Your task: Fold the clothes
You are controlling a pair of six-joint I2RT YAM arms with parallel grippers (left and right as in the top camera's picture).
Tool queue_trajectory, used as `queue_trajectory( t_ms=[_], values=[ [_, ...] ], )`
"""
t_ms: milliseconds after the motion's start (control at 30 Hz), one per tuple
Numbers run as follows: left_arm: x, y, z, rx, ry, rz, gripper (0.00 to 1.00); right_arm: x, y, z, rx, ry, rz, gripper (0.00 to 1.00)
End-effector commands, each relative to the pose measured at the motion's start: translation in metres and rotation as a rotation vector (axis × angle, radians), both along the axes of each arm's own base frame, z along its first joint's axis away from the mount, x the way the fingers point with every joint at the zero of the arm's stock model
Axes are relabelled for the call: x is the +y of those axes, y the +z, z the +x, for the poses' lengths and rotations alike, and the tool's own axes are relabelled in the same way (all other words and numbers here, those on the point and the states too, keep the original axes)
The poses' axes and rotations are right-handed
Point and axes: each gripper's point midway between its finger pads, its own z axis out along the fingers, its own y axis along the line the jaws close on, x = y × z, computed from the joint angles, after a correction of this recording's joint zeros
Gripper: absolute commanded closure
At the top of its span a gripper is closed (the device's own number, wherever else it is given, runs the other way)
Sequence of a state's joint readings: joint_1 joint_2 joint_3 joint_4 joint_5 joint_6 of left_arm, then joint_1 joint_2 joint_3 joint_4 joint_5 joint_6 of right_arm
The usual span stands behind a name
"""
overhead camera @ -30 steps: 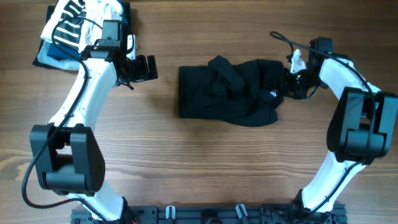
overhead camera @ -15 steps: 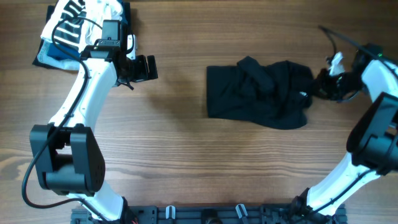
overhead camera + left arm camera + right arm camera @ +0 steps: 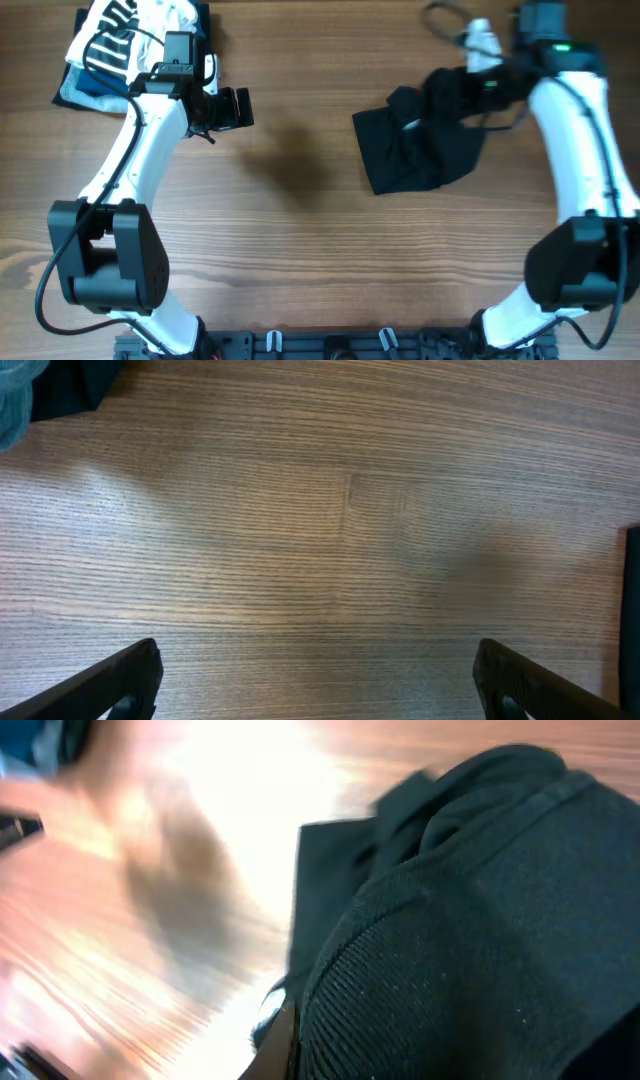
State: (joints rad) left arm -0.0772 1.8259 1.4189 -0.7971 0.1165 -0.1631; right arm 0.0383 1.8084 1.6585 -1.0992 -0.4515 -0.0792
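Note:
The black garment (image 3: 415, 145) lies bunched at the right of the table, its far right part lifted off the wood. My right gripper (image 3: 478, 88) is shut on that lifted part and holds it up at the back right. In the right wrist view the black fabric (image 3: 470, 930) fills the right part of the frame and covers the fingers. My left gripper (image 3: 238, 108) is open and empty over bare wood at the back left; its two fingertips (image 3: 320, 685) stand wide apart in the left wrist view.
A stack of striped black-and-white, white and blue garments (image 3: 120, 45) lies at the back left corner, behind my left arm. A corner of it shows in the left wrist view (image 3: 30, 390).
My right gripper has dragged the black garment to the right and then lifted its held part up and back. The garment's left edge has shifted right. The left arm has not moved.

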Motion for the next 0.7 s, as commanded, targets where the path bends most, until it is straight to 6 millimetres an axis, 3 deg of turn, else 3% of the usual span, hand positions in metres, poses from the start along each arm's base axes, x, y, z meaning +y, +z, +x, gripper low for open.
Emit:
queue_trajectory(
  t_ms=[0,33,133,233,533,667],
  values=[
    [0.002,0.008,0.003,-0.023,0.006,0.005,0.0,0.029,-0.045,-0.008,0.09,0.049,-0.141,0.93],
    [0.002,0.008,0.003,-0.023,0.006,0.005,0.0,0.039,-0.057,-0.011,0.119,0.069,-0.156,0.86],
    [0.002,0.008,0.003,-0.023,0.006,0.005,0.0,0.062,-0.082,-0.023,0.187,0.136,-0.171,0.78],
    [0.003,0.008,0.003,-0.024,0.008,0.011,0.0,0.078,-0.097,-0.033,0.231,0.183,-0.181,0.78],
    [0.007,0.007,0.003,-0.025,0.017,0.031,0.0,0.122,-0.093,-0.055,0.234,0.317,-0.113,0.96],
    [0.009,0.007,0.004,-0.026,0.022,0.045,0.0,0.135,-0.091,-0.071,0.256,0.377,-0.103,0.96]
  ],
)
